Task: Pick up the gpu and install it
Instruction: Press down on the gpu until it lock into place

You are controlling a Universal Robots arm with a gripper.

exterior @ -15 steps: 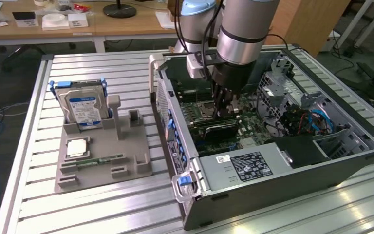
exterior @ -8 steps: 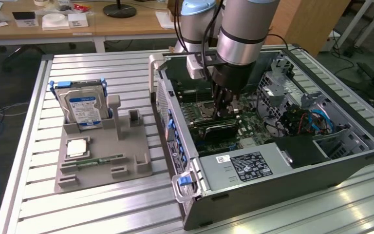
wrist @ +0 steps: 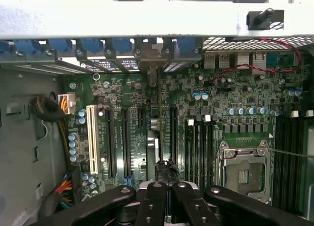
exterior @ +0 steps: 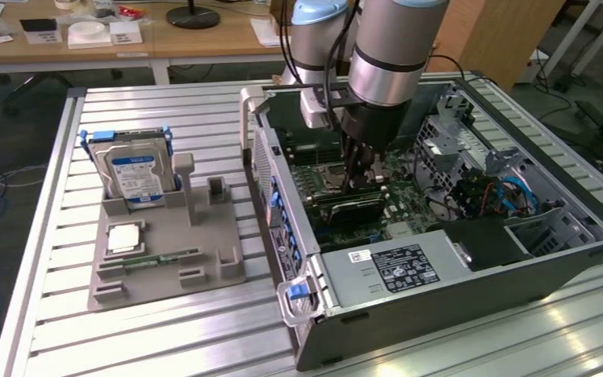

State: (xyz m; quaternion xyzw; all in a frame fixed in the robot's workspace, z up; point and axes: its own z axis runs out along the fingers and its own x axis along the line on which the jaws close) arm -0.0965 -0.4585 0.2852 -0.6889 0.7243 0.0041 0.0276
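One robot arm (exterior: 385, 55), reaching down into one open computer case (exterior: 553, 259) at the right of the frame. One gpu (exterior: 352, 206) inside it, below the arm, lying over one green motherboard (wrist: 235, 103). One white expansion slot (wrist: 91, 137) at the wrist frame's left. One grey parts holder (exterior: 170, 259) at lower left of the exterior frame, carrying one hard drive (exterior: 134, 174), one memory stick (exterior: 160, 258) and one square chip (exterior: 123, 237). One slatted counter (exterior: 155, 338) beneath everything.

Hard drive (exterior: 134, 174) upright in grey holder (exterior: 166, 255), beside open computer case (exterior: 553, 259).
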